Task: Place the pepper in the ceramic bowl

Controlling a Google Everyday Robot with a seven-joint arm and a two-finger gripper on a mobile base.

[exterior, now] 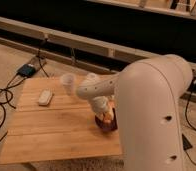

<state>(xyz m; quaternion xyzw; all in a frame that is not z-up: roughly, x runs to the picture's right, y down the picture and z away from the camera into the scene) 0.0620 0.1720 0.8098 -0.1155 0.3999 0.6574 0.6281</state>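
Observation:
The dark purple-maroon ceramic bowl (105,124) sits near the right edge of the wooden table (51,130). An orange-red patch, the pepper (108,117), shows at the bowl's top. My gripper (103,110) hangs right over the bowl, at the end of the white arm (98,86), which reaches in from the right. The arm's bulky body (151,115) hides the right side of the bowl and table.
A translucent white plastic cup (68,82) stands at the back of the table. A white rectangular remote (45,97) lies at the left. Black cables (1,100) and a small box (27,70) lie on the floor at the left. A dark strip runs behind.

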